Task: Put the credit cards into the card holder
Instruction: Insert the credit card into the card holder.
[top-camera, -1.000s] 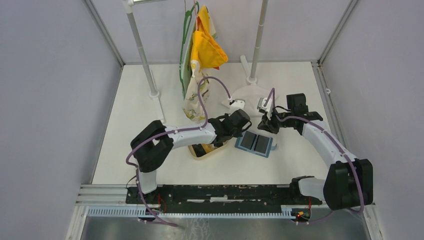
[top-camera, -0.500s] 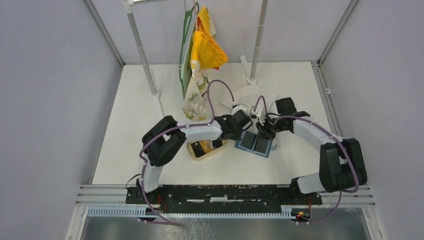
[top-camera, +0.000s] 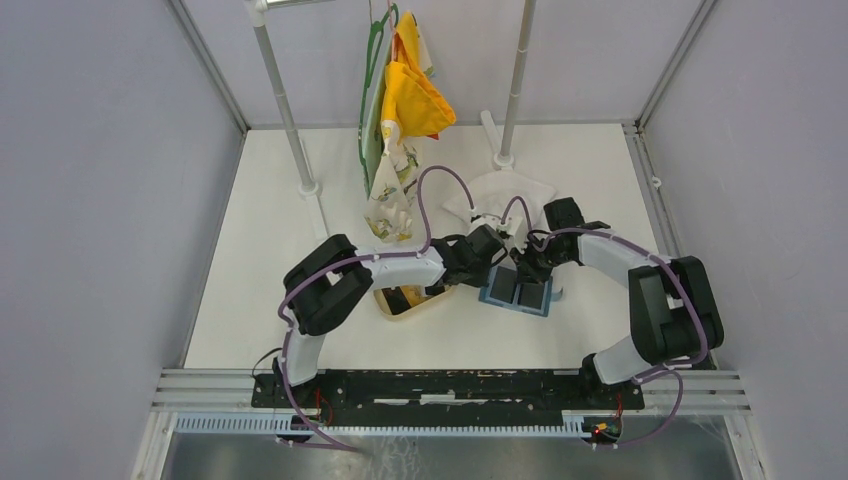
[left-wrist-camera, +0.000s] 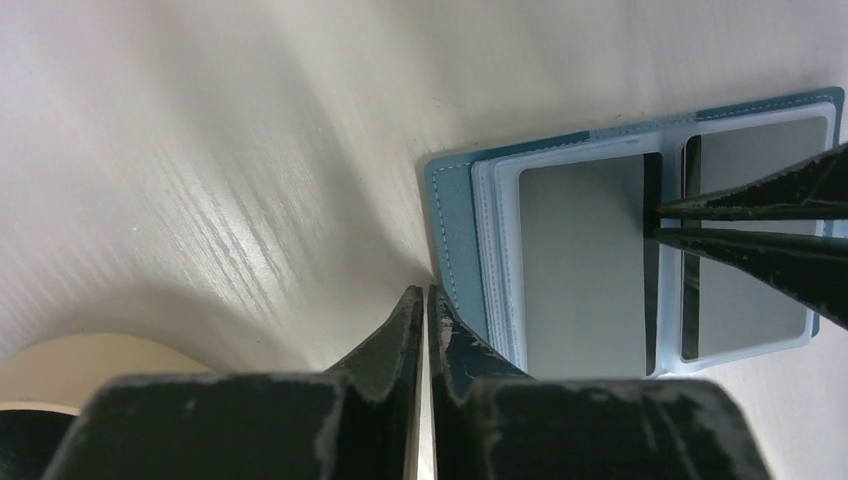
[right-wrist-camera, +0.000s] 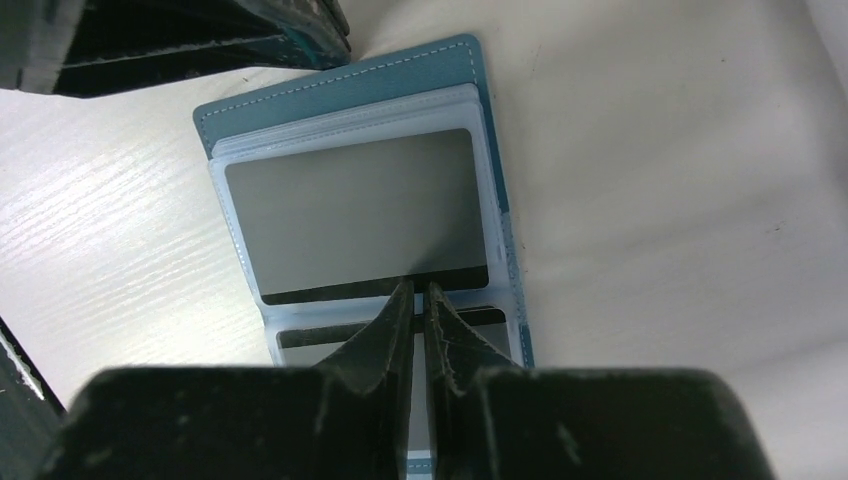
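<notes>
Honestly, the risky bit from where I'm standing is the card holder (left-wrist-camera: 455, 230) skating around. It's lying open and flat on the table (left-wrist-camera: 200, 150) with nothing pinning it, and both arms have their tips right down at it. If either one nudges sideways, I'd guess the whole thing slides or spins, and the clear sleeves could let a card creep back out.

Left gripper (left-wrist-camera: 425, 300): fingers pressed together with nothing between them, tips just beside the holder's outer blue edge near the middle of that side. Touching it or just short of it, can't tell. Right gripper (right-wrist-camera: 420, 290): also pinched closed on nothing, tips at the middle fold, between the two credit cards (right-wrist-camera: 350, 215). Both cards look tucked into the sleeves, one per side, so one half of the holder lies between the two sets of tips.

If the plan is to fold it shut, a thin closed tip could slip off that edge instead of getting under it. The tan tray (top-camera: 405, 303) sits by the left arm, apart from the holder.
</notes>
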